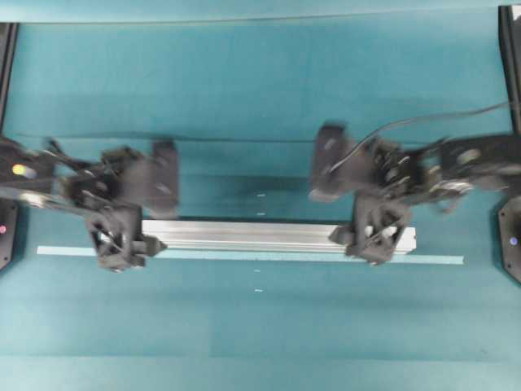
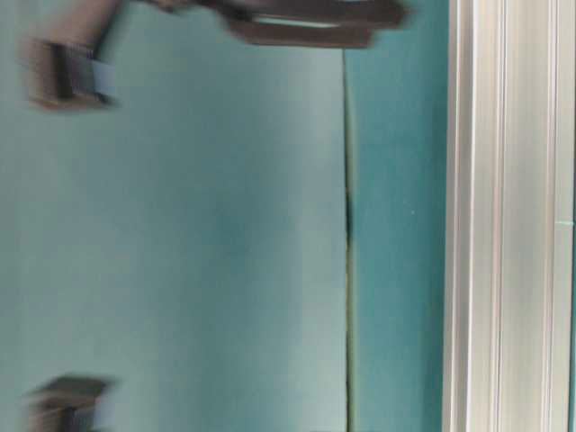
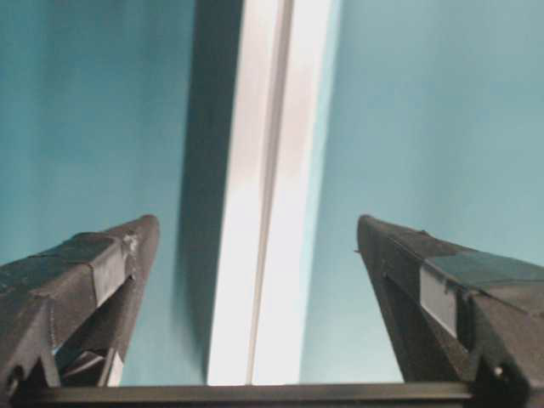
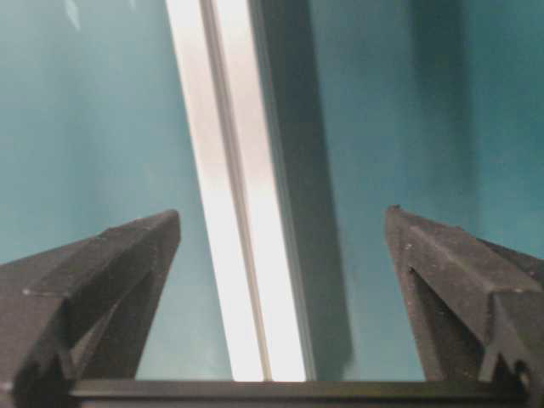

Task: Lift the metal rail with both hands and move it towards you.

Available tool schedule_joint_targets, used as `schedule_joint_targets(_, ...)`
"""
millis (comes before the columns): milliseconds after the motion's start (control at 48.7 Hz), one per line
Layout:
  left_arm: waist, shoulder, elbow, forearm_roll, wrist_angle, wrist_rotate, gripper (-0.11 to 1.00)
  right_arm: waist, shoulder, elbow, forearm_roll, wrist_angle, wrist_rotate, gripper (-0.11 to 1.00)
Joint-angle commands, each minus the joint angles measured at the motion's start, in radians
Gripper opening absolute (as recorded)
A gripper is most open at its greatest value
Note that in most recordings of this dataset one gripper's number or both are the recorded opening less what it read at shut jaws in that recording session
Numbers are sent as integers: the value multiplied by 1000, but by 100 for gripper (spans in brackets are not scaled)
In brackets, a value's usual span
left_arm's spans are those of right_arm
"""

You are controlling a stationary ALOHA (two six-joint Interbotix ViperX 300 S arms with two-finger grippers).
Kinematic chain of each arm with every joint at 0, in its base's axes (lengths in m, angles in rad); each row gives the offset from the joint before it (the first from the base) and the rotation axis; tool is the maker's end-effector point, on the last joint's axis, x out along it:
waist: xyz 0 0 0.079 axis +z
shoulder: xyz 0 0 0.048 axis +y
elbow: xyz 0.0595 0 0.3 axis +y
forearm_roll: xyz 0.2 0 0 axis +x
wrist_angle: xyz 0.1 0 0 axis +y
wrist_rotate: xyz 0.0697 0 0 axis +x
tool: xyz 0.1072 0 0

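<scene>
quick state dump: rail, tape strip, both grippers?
metal rail: lying flat on the teal table, not gripped, beside the tape strip.
tape strip: flat on the table, running along the rail's near edge.
left gripper: open, fingers either side of the rail, not touching it.
right gripper: open, straddling the rail near its other end, not touching it.

Metal rail (image 1: 244,235): bright brushed aluminium, grooved, satin sheen. Table (image 1: 244,81): matt teal covering, smooth. Left end effector (image 3: 255,234) and right end effector (image 4: 280,225): matt black plastic, slightly grainy. Tape strip (image 1: 269,257): pale, flat.
</scene>
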Motion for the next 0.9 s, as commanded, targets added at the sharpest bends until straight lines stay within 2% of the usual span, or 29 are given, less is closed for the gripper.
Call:
schedule_joint_targets(0, 3, -100, -11, -2, -3, 6, 99, -11, -69, -5, -5, 6, -2, 100)
schedule_joint_targets(246, 9, -279, 32, -2, -41, 9, 99, -20, -238, 43, -6, -38, -2, 100)
schedule_joint_targets(411, 9, -374, 69, -2, -121, 9, 99, -20, -350, 91, -6, -149, -2, 100)
schedule_joint_targets(575, 9, -440, 89, -2, -138, 9, 99, -20, -486, 153, -6, -264, -2, 100)
schedule_joint_targets(883, 25, -554, 101, 0, -224, 5, 99, -26, -690, 244, -5, -291, 9, 99)
